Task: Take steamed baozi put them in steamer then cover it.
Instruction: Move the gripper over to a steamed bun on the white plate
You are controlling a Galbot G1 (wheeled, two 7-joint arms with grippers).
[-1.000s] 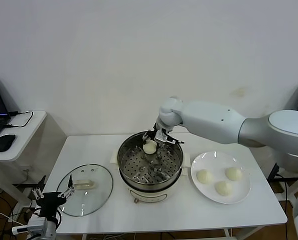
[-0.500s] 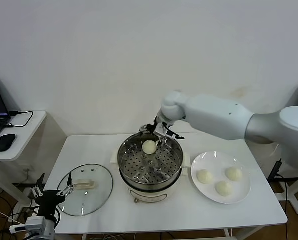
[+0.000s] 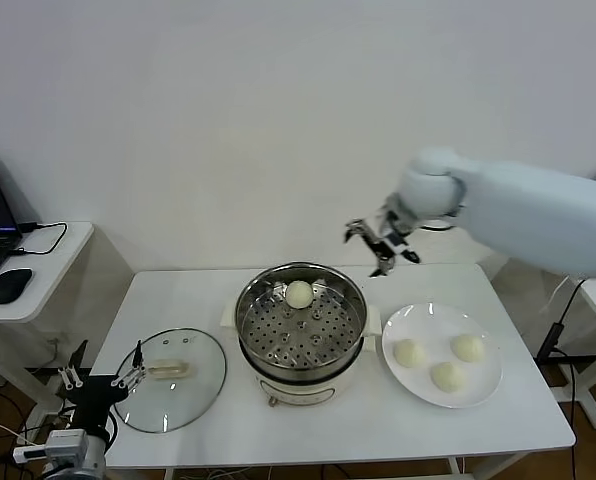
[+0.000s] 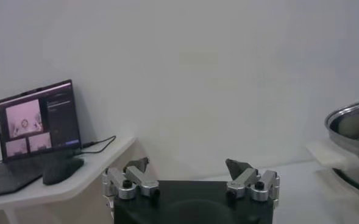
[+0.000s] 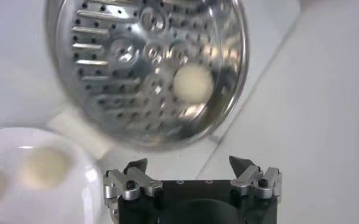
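1 baozi [image 3: 299,293] in steamer [image 3: 353,318] — right end effector [image 3: 381,243] released, empty, above rim.

Bright, even, diffuse light leaves only faint shadows, with glare streaks on the steamer [image 5: 149,67] floor, while the wrist views are soft and the plate [image 5: 21,176] at eight o'clock blurs.
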